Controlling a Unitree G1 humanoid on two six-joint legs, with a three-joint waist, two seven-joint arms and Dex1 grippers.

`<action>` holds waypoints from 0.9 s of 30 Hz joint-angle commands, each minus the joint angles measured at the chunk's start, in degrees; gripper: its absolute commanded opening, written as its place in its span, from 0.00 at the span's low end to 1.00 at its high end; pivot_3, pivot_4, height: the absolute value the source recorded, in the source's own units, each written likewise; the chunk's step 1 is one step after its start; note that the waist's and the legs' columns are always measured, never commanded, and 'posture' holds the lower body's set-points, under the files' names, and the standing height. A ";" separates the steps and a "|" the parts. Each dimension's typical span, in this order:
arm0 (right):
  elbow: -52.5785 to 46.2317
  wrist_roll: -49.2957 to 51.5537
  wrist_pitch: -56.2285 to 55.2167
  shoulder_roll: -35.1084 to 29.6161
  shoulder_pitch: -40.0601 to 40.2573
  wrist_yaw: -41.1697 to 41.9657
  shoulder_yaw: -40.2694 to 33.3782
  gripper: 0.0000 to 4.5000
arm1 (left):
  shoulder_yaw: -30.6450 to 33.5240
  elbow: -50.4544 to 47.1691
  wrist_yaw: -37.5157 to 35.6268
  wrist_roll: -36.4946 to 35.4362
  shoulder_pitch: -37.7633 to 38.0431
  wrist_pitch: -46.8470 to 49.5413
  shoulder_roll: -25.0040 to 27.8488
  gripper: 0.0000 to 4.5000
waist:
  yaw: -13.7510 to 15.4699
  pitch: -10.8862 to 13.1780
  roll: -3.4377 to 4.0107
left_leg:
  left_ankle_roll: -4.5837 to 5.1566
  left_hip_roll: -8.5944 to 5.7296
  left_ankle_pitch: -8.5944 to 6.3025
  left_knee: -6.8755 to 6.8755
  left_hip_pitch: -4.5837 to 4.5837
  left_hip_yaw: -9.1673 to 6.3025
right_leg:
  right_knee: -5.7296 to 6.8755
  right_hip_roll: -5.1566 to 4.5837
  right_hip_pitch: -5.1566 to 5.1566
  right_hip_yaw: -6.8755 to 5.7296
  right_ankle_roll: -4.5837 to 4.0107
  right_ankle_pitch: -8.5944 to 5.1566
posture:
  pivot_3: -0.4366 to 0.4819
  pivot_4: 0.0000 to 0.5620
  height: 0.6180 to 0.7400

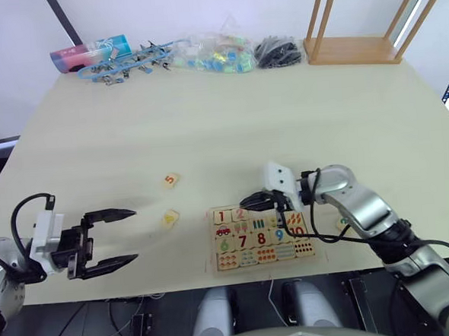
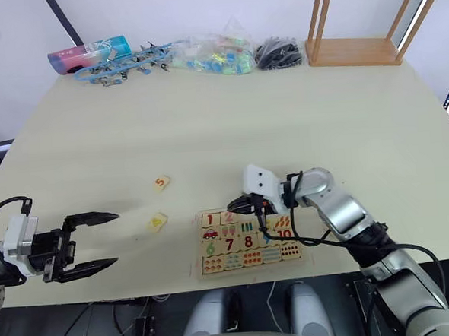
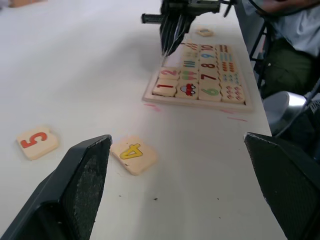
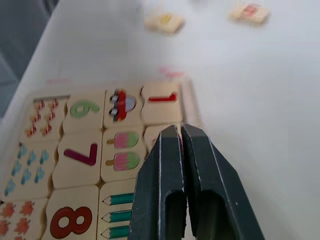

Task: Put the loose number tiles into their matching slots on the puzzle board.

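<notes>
From the head cameras, the puzzle board (image 1: 261,235) holds 1 and 2; the right gripper (image 1: 251,203), fingers closed on nothing, presses there. Left wrist: the 4 tile (image 3: 133,154) and 5 tile (image 3: 36,142) lie loose; the left gripper (image 1: 111,238) gapes empty.

puzzle board (image 1: 216,241): pale wood; tiles with coloured digits, a red car, ice lollies, pencils, dots
tile 1 (image 1: 223,216): red digit
tile 2 (image 3: 169,73): pink digit
tile 4 (image 3: 133,153): yellow digit, pale wood
tile 5 (image 3: 35,141): orange-red digit
table (image 1: 206,116): plain cream
gripper fingers (image 4: 185,185): black
</notes>
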 commanded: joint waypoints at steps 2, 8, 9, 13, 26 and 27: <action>-6.30 3.50 -0.25 -2.42 4.32 -1.85 -6.59 0.02 | 5.12 1.10 -1.59 0.08 0.50 2.21 -1.74 1.00 | -0.01 0.00 0.00 | 0.00 0.00 0.00 0.00 0.00 -0.01 | 0.00 0.00 0.00 -0.01 0.00 0.00 | 0.48 0.27 0.98; -10.90 6.58 -1.54 -6.58 14.81 -5.69 -17.47 0.02 | 10.43 2.70 -1.59 2.18 1.79 3.51 -4.59 1.00 | 0.22 -0.01 -0.02 | 0.01 0.00 0.00 0.01 0.01 -0.03 | 0.01 0.00 0.01 -0.02 0.00 0.00 | 0.48 0.27 0.98; -11.57 7.11 -1.60 -7.08 16.50 -6.31 -19.07 0.02 | 11.28 3.01 -1.59 2.66 1.97 3.70 -5.05 1.00 | 0.33 -0.02 -0.03 | 0.01 -0.01 0.00 0.00 -0.01 -0.07 | 0.00 -0.01 0.02 -0.04 0.00 0.00 | 0.48 0.27 0.98; -13.62 10.16 -5.55 -9.45 28.13 -6.83 -30.02 0.11 | 13.81 4.62 -1.59 5.83 2.22 6.20 -7.30 1.00 | 0.35 -0.02 -0.03 | 0.01 -0.03 -0.01 0.01 -0.03 -0.08 | -0.04 -0.01 0.03 -0.05 0.00 0.00 | 0.48 0.27 0.98; -9.43 17.98 -19.66 -7.64 50.59 -2.16 -51.49 0.99 | 23.02 9.86 -0.12 21.65 -1.62 8.69 -15.37 1.00 | 0.51 -0.03 0.00 | 0.04 -0.01 -0.03 -0.05 0.41 -0.29 | -0.03 0.01 0.38 0.04 -0.01 -0.01 | 0.48 0.27 0.98; -8.82 18.28 -20.61 -7.43 51.51 -1.73 -52.16 0.99 | 23.84 10.01 0.16 22.70 -1.77 8.78 -15.80 1.00 | 0.54 -0.03 -0.01 | 0.04 -0.02 -0.03 -0.04 0.41 -0.29 | -0.04 0.00 0.38 0.05 0.00 -0.01 | 0.48 0.27 0.98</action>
